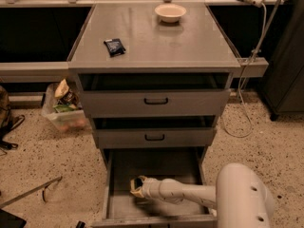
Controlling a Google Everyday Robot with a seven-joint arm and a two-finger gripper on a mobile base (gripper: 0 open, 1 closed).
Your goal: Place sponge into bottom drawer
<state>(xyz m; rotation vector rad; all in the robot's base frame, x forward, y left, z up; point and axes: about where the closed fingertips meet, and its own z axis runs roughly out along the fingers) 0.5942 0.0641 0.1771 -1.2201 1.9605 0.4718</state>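
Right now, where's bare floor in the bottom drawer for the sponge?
The bottom drawer floor is bare behind the gripper, which is left of centre with the sponge, and at front left. Crowded front right, where the arm crosses.

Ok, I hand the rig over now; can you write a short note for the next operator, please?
Claw: low inside the open bottom drawer, toward its left front.
Sponge: at the claw tip, within the drawer; I cannot tell if it rests on the floor.
Done: drawer open, sponge brought inside.
Left: make sure the sponge lies on the floor and is free, then pull the arm out.
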